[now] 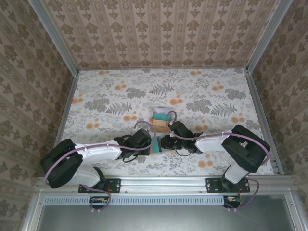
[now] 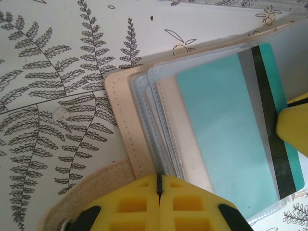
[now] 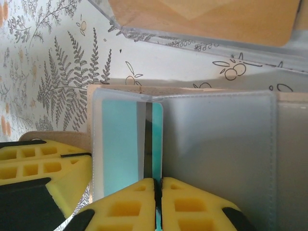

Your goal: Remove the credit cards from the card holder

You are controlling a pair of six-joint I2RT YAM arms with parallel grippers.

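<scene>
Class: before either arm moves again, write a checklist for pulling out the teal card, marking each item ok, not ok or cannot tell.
1. Left fingers clamp the card holder edge: ok.
2. Right fingers shut on the teal card at its striped end: ok.
3. Clear sleeve pinched along with the card: cannot tell.
4. Teal card out of its sleeve: not ok, mostly inside.
5. Orange card lies apart from the holder: ok.

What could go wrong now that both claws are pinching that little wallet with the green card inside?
The right gripper is shut on the teal card at the edge of the clear sleeves. It may pinch plastic too and drag a sleeve rather than slide the card out. The left gripper clamps the card holder by one edge, so a hard pull could tug it free. The grippers sit close and might bump.
</scene>
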